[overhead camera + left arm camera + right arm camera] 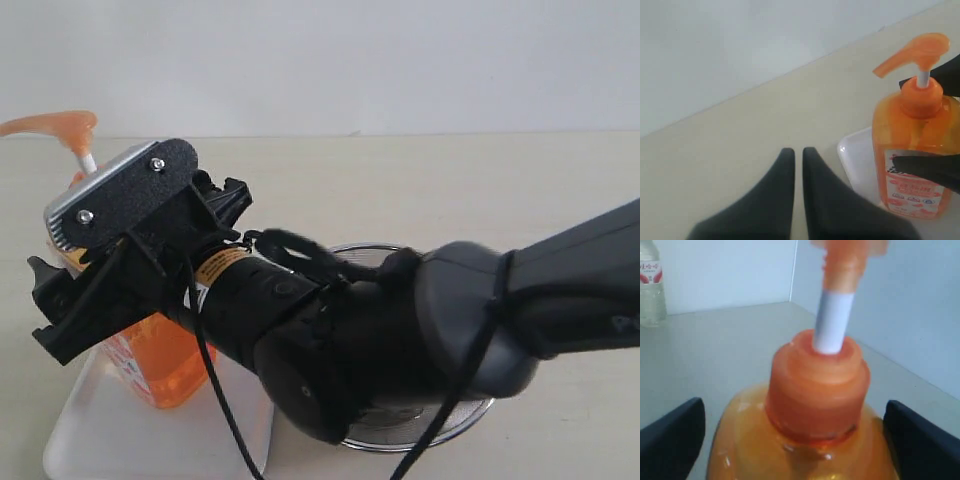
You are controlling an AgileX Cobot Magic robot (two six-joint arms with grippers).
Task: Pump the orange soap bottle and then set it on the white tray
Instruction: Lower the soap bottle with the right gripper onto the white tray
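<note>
Strainer [400, 432]: round steel mesh, lower centre of the exterior frame, mostly hidden
Water bottle [651, 282]: clear, red-white label, upright on the counter [420, 190]

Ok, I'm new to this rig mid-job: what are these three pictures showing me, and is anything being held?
It is a robot with two arms. The outside camera shows the right arm stretched across to the orange soap bottle, which stands on the white tray; a steel strainer sits behind the arm. The other two cameras ride on the wrists. The left gripper is shut, empty, over the table. The right gripper has a finger either side of the bottle; whether it squeezes is unclear.
</note>
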